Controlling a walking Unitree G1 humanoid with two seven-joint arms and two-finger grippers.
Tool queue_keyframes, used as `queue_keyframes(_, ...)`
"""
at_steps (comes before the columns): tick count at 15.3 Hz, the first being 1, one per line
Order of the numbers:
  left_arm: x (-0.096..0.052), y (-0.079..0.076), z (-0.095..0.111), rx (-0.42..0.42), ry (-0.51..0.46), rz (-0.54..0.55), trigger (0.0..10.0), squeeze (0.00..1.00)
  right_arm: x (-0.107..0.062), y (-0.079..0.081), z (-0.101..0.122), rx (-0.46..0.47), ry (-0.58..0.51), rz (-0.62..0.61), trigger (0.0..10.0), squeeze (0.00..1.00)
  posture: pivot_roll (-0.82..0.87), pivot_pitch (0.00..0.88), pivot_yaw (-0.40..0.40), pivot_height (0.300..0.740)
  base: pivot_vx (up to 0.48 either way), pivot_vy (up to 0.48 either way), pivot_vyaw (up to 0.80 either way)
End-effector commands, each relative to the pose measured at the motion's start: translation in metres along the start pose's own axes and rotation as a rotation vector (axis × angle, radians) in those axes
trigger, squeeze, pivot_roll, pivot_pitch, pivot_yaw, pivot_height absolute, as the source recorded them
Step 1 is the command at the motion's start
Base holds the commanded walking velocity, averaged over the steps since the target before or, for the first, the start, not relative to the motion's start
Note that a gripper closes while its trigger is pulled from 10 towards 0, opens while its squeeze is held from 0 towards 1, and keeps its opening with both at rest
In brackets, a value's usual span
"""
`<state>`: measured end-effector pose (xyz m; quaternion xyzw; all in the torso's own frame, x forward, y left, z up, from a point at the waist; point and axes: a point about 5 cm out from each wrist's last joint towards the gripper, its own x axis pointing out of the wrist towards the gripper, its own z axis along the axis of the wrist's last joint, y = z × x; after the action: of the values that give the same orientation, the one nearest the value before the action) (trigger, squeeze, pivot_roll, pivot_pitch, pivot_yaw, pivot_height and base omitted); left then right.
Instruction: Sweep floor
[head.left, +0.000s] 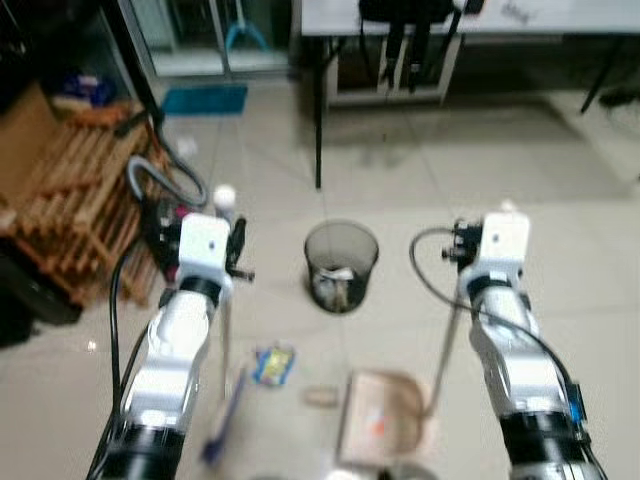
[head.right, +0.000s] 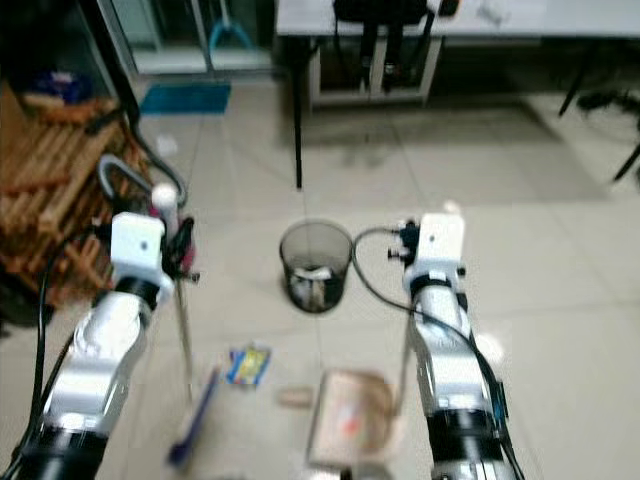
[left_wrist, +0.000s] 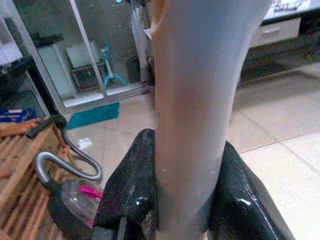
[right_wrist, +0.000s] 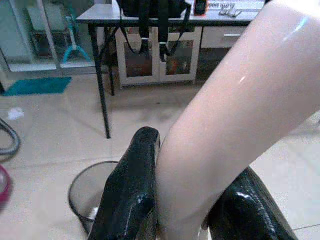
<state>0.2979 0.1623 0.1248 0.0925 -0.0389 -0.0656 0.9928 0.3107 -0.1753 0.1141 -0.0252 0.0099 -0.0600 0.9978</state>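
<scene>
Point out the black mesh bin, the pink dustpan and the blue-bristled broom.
Black mesh wastebasket (head.left: 341, 262), left eye view, front wall.
Pink dustpan (head.left: 380, 420), left eye view, pan floor.
Blue-bristled broom (head.left: 224, 415), left eye view, brush head.

The broom with a pale grey pole (head.left: 226, 330) stands nearly upright, its blue bristle head (head.left: 222, 425) down on the beige tiled floor (head.left: 560, 250), rounded white tip at the top. To its right the beige-pink dustpan (head.left: 380, 420) lies flat on the tiles, mouth toward the broom, something orange inside, its long pale handle (head.left: 447, 345) rising steeply. Between them on the floor lie a blue-and-yellow wrapper (head.left: 273, 364) and a small tan scrap (head.left: 320, 397).
</scene>
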Motion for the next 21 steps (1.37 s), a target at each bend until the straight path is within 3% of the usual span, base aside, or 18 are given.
queue_keyframes(1, 0.002, -0.007, 0.009, -0.015, -0.053, -0.031, 10.0, 0.00, 0.003, -0.012, 0.009, -0.040, -0.043, -0.052, 10.0, 0.00, -0.04, 0.089, 0.039, 0.740, 0.000, 0.000, 0.00)
queue_keyframes(5, 0.000, -0.005, 0.009, 0.014, -0.097, 0.000, 10.0, 0.00, 0.003, -0.020, 0.006, -0.063, -0.073, -0.093, 10.0, 0.00, -0.04, 0.140, 0.046, 0.740, 0.000, 0.000, 0.00)
queue_keyframes(7, -0.002, -0.003, 0.012, 0.027, -0.192, 0.022, 10.0, 0.00, 0.004, -0.027, 0.008, -0.087, -0.109, -0.088, 10.0, 0.00, -0.05, 0.185, 0.044, 0.740, 0.000, 0.000, 0.00)
queue_keyframes(12, 0.003, -0.007, 0.012, 0.041, -0.271, 0.005, 10.0, 0.00, 0.009, -0.034, 0.004, -0.139, -0.144, -0.124, 10.0, 0.00, -0.08, 0.270, 0.040, 0.740, 0.000, 0.000, 0.00)
queue_keyframes(16, 0.005, -0.016, 0.009, 0.034, -0.310, -0.031, 10.0, 0.00, 0.013, -0.026, 0.002, -0.147, -0.171, -0.117, 10.0, 0.00, -0.09, 0.309, 0.027, 0.740, 0.000, 0.000, 0.00)
queue_keyframes(19, 0.005, -0.031, 0.003, 0.030, -0.326, -0.088, 10.0, 0.00, 0.012, -0.006, -0.007, -0.147, -0.171, -0.093, 10.0, 0.00, -0.10, 0.333, 0.008, 0.740, 0.000, 0.000, 0.00)
queue_keyframes(21, 0.004, -0.049, -0.003, 0.019, -0.324, -0.156, 10.0, 0.00, 0.009, 0.015, -0.012, -0.087, -0.168, -0.079, 10.0, 0.00, -0.10, 0.343, -0.001, 0.740, 0.000, 0.000, 0.00)
